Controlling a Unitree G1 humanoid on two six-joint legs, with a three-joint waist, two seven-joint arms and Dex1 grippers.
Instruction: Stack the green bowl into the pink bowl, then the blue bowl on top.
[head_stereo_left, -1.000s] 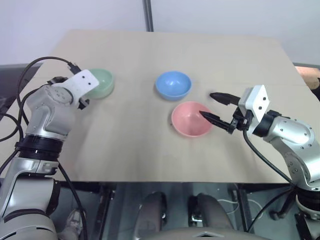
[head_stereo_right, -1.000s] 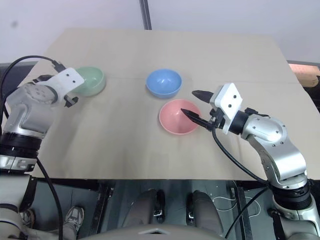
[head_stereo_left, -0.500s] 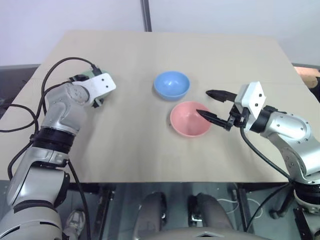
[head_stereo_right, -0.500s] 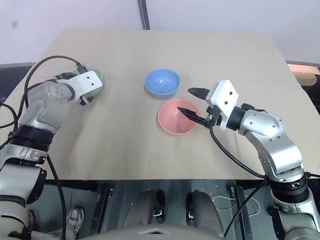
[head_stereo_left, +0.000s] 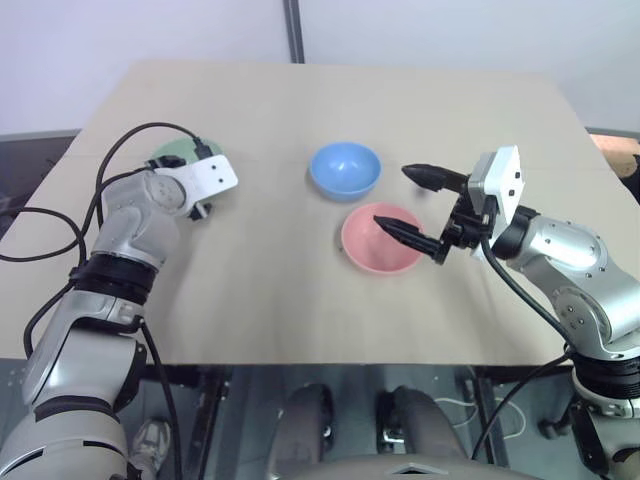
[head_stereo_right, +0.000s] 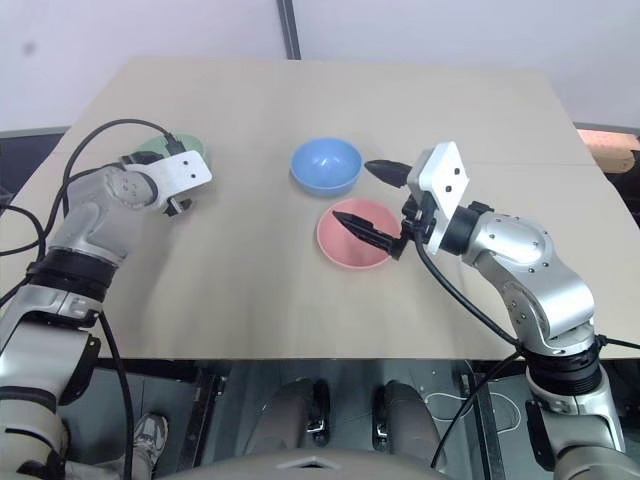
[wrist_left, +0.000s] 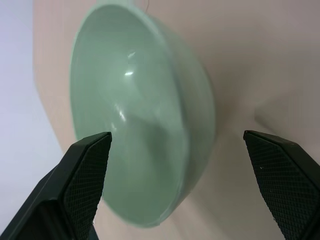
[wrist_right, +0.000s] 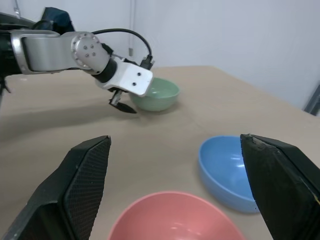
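Three bowls sit on the tan counter (head_stereo_left: 300, 290), none stacked. Taking the pink bowl (head_stereo_left: 382, 240) as the landmark: the blue bowl (head_stereo_left: 345, 170) stands just beyond it, toward the counter's far edge and a little to the left, apart from it by a narrow strip of bare surface. The green bowl (head_stereo_right: 158, 152) is well off to the pink bowl's left, near the counter's left edge, upright and largely hidden behind the left wrist in the head views.

The left pincer (wrist_left: 184, 185) is spread wide — its two black fingers flank the green bowl's near rim, one on each side, and the wrist view shows a gap between the pads and the bowl, so nothing is gripped.

The right pincer (head_stereo_left: 412, 203) hovers at the pink bowl's right side, also wide open and empty — one finger reaches over the bowl's hollow, the other points toward the gap between the pink and blue bowls. From its wrist view both bowls lie between the fingers, the pink one nearest.
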